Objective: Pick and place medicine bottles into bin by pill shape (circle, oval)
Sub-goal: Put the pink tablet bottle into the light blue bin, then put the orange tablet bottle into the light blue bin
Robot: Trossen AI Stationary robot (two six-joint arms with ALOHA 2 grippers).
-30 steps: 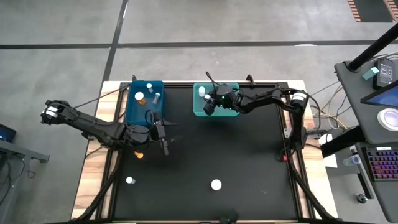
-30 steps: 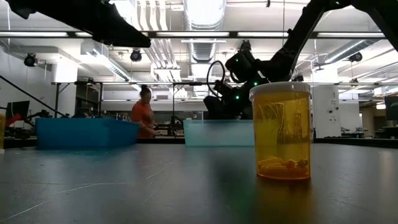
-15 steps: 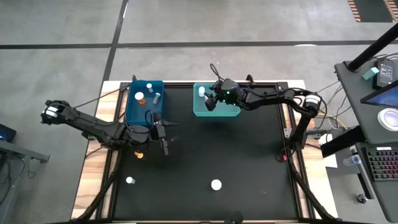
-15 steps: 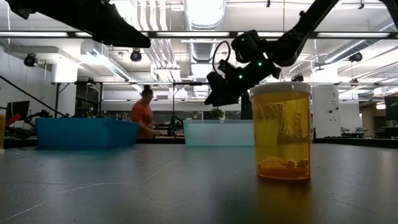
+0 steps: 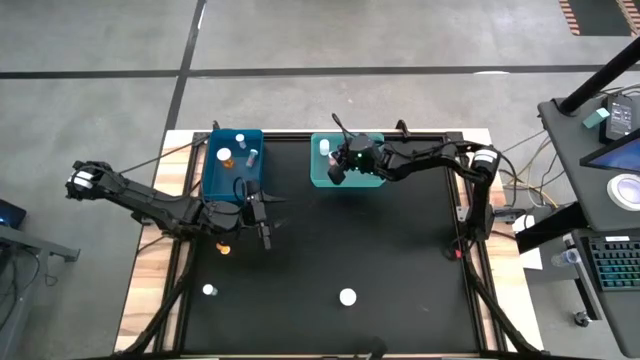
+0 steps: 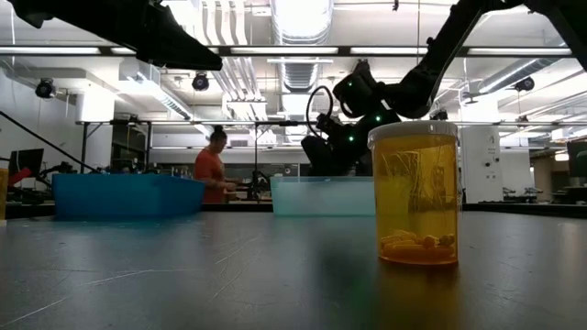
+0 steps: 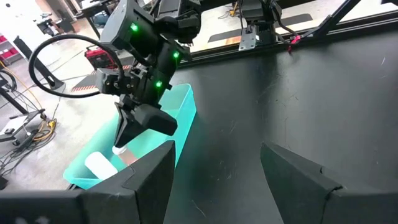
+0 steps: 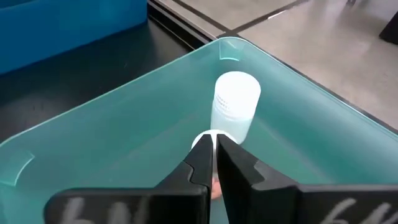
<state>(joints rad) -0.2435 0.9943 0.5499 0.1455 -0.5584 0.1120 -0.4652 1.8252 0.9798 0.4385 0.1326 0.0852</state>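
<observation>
A large industrial workshop or robotics lab is shown: exposed ceiling ducts (image 6: 298, 23) and strip lights (image 6: 275, 50) are seen overhead, a concrete floor (image 5: 300, 40) below, workbenches (image 6: 138, 170) behind, and a person (image 6: 214, 165) working there.

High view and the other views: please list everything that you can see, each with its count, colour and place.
Table: one, black.
Blue bin: one, blue, far left.
Teal bin: one, teal, far middle.
Bottles in blue bin: about four, white caps, one orange.
Bottles in teal bin: at least two, white.
Loose bottles: three; amber, near middle; white-capped, near left; orange, by left arm.
Person: one, orange top, room behind.
Left fingers: dark, open, beside blue bin.
Right fingers: dark, shut, over teal bin.
</observation>
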